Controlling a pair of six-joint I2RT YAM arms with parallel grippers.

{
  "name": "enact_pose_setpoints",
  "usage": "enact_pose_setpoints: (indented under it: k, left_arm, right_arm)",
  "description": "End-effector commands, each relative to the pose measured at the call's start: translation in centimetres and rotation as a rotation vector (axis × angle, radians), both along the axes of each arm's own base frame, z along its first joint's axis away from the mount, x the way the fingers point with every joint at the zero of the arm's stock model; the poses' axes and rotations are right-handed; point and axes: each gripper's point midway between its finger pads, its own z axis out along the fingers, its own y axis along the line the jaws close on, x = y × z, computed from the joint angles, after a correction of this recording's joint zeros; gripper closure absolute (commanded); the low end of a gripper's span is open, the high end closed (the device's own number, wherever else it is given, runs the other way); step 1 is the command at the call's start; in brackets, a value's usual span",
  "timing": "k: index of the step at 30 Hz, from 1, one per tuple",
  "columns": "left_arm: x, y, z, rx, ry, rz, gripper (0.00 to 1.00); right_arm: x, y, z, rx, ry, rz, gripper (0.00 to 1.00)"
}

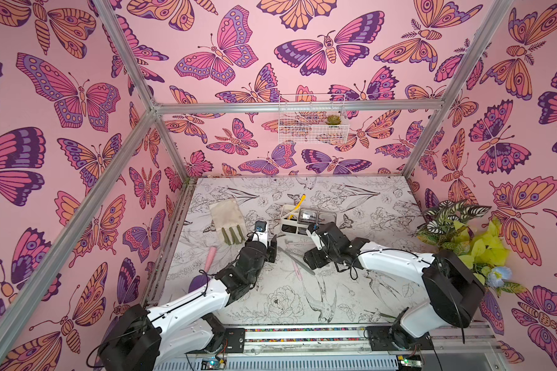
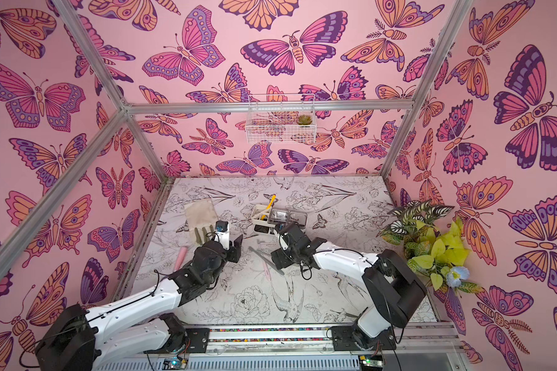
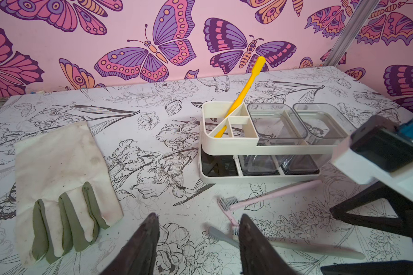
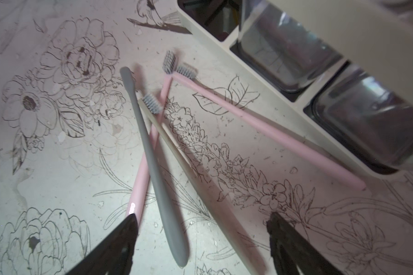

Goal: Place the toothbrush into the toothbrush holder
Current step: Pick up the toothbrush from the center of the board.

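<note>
**Hands.** Your right hand (image 4: 202, 215) hovers low over the crossed brushes, fingers spread wide, gripping nothing. Your left hand (image 3: 198, 216) hangs close by, fingers partly apart, also empty.

**Where things lie.**
- The white rectangular plastic toothbrush holder (image 3: 224, 147) stands mid-tabletop, with two square clear-grey cups (image 3: 275, 123) seated in it.
- A yellow plastic toothbrush (image 3: 243, 90) leans in its divided slot section.
- Four loose brushes lie flat on the flower-printed tabletop (image 4: 57, 166), just in front of the holder.
- The slim matte grey toothbrush (image 4: 157, 178) rests across a pale pink toothbrush (image 4: 138, 188).
- A cream toothbrush (image 4: 200, 181) crosses that same pink one.
- A second pink toothbrush (image 4: 260, 123) lies apart from the others, alongside the holder's base.

**Risks, as I judge them.**
- Your right fingers straddle both the grey and the cream handles. Close from here and you may pinch two at once, or squeeze one out sideways.
- The handles look thin, smooth and rounded. A fingertip could ride over one, and the brush could roll or pivot.
- Lifting the grey toothbrush may drag the pink one beneath it.
- The holder looks like light plastic and your right arm is close to it. One nudge could shift it or unseat a cup.
- The slots are narrow and the yellow brush slants across one. A tilted entry could catch on a divider.
</note>
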Motion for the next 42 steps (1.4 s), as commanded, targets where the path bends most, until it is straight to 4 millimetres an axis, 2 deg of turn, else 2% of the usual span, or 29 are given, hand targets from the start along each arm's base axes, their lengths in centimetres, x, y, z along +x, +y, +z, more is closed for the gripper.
enact_pose_setpoints:
  k: [1, 2, 3, 7, 21, 35, 42]
  left_arm:
    - [0.0, 0.1, 0.0, -0.006, 0.011, 0.012, 0.45]
    - [0.0, 0.0, -0.1, -0.007, 0.013, 0.009, 0.45]
    - [0.0, 0.0, -0.1, -0.007, 0.014, 0.009, 0.45]
    - [0.0, -0.2, -0.3, -0.012, 0.022, 0.003, 0.45]
    - [0.1, -0.6, -0.9, -0.007, 0.044, -0.007, 0.45]
    - [0.1, -1.0, -1.1, -0.014, 0.055, -0.021, 0.44]
    - [0.0, -1.4, -1.0, -0.019, 0.058, -0.046, 0.44]
  right_arm:
    - [0.1, -0.5, -0.1, -0.045, -0.005, -0.025, 0.17]
    - [0.0, -0.5, -0.2, -0.049, -0.002, -0.024, 0.22]
    - [-0.3, -0.7, -1.5, -0.074, 0.025, -0.02, 0.25]
    - [-0.5, -0.8, -2.3, -0.089, 0.047, -0.012, 0.31]
    - [0.4, -1.4, -2.8, -0.174, 0.049, -0.044, 0.37]
    - [-0.3, -2.7, -4.5, -0.234, 0.088, -0.066, 0.43]
    - [-0.4, -2.5, -4.5, -0.219, 0.091, -0.067, 0.46]
